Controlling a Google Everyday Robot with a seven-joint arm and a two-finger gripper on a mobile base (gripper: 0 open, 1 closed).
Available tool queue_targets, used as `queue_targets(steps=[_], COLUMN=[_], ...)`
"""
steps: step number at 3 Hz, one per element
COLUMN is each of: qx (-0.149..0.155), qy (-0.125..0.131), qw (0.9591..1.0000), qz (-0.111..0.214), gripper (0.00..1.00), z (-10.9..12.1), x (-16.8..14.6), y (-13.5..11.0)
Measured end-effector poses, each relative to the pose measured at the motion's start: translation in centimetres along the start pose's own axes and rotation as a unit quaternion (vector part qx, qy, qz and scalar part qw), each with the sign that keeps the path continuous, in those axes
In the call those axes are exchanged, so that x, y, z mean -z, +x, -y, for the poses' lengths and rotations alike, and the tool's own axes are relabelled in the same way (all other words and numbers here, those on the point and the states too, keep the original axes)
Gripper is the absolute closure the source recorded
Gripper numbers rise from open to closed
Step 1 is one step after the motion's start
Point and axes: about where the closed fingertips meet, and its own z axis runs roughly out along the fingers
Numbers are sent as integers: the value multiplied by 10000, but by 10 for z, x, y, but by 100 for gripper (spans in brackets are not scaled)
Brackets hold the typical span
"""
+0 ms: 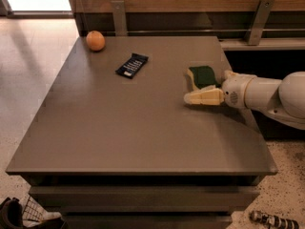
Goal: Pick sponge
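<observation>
The sponge [201, 76], dark green on top with a pale yellow foam base, lies on the grey-brown table [124, 128] near its right edge. My gripper [195, 89] reaches in from the right on a white arm [267, 94], low over the table at the sponge. Its near pale yellow finger [204, 97] lies just in front of the sponge. The far finger is mostly hidden behind the gripper's own wrist. The gripper is open, with the sponge beside or between the fingers, resting on the table.
A dark blue candy-bar wrapper [132, 65] lies left of the sponge. An orange [95, 40] sits at the far left corner. A wooden wall with metal brackets [259, 13] runs behind the table. The table's right edge is under the arm.
</observation>
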Motion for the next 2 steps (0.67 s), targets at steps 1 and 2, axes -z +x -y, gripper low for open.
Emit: queue_targets(steps=[1, 2], qx=[-2, 1], qy=[-27, -41], qw=[10000, 10000], qz=[4, 4], gripper=[20, 43], z=[-2, -4], x=[-3, -4], y=[1, 0])
